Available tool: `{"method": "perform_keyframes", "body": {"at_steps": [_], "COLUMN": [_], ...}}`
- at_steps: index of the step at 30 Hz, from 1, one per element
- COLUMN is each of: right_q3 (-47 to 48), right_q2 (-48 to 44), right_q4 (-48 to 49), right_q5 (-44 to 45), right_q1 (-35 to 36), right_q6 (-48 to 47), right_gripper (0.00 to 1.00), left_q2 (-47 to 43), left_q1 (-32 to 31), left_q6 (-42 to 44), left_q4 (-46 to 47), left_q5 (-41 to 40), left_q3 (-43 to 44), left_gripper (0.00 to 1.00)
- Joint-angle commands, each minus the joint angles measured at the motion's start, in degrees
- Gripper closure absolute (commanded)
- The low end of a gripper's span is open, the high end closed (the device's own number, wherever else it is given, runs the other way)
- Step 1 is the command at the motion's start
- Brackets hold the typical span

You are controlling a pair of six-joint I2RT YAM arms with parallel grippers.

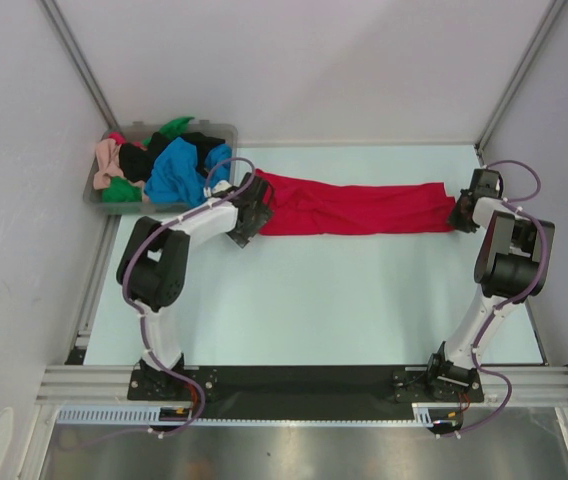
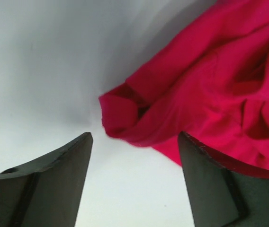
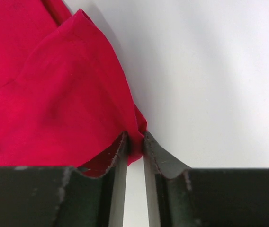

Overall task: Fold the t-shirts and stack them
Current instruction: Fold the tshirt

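Currently the red t-shirt (image 1: 349, 208) lies on the worktop (image 1: 314, 300) as a long, bunched strip. One end sits just to the right of the grey bin (image 1: 220, 132). The rest runs straight away from the bin to the far right side of the worktop.

Bin contents: a heap of other shirts, with blue (image 1: 176, 170) on top at the side nearest the red strip, black (image 1: 134, 162) beside it, green (image 1: 175, 127) at the bin's far rim, and peach-pink (image 1: 107, 155) at the corner farthest from the red strip.

Left tool (image 1: 249, 222): sits low at the strip's end nearest the bin, just off the bin's right corner. In the left wrist view its fingers (image 2: 54, 175) stand wide apart with mostly bare worktop between them. A folded corner of the red cloth reaches just into the gap between the fingertips. Whether the right-hand finger touches the cloth cannot be told.

Right tool (image 1: 461, 215): sits at the strip's end farthest from the bin. In the right wrist view its jaws are narrow and pinch a thin edge of the red cloth between the tips. The cloth fans out from the pinch toward the bin side.
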Motion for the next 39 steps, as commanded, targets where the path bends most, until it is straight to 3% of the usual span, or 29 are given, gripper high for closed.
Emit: {"method": "perform_keyframes", "body": {"at_steps": [1, 7, 8, 11, 20, 25, 34, 39], "right_q3": [1.5, 0.7, 0.2, -3.0, -18.4, -25.8, -34.3, -37.4], "right_q2": [0.8, -0.2, -0.9, -4.0, -17.3, -27.9, -41.3, -49.5], "right_q4": [-1.8, -3.2, -3.5, -3.9, -6.0, -8.6, -17.5, -23.2], "right_q5": [1.2, 1.7, 1.7, 2.1, 2.0, 2.4, 6.4, 6.8], "right_q1": [0.3, 0.3, 0.3, 0.3, 1.7, 6.6, 23.4, 33.1], "right_q6": [-0.6, -0.8, -0.8, -0.1, 3.9, 9.3, 21.7, 30.5], "right_gripper": [0.78, 0.96, 1.00, 1.00, 1.00, 1.00, 1.00, 1.00], "left_q2": [2.4, 4.2, 4.6, 6.9, 15.9, 23.1, 36.0, 40.0], "left_q1": [0.7, 1.0, 1.1, 1.5, 3.7, 5.6, 6.7, 7.3], "left_q6": [1.1, 3.6, 5.7, 10.9, 28.7, 35.8, 43.3, 44.9], "left_q4": [2.1, 5.4, 5.8, 6.1, 9.0, 9.8, 10.8, 14.8], "left_q5": [-2.9, -3.9, -4.3, -4.6, 0.8, 9.9, 17.7, 21.9], "left_q3": [3.6, 4.1, 4.7, 8.3, 20.4, 31.0, 51.3, 58.0], "left_gripper": [0.24, 0.57, 0.74, 1.00, 1.00, 1.00, 0.99, 0.97]}}
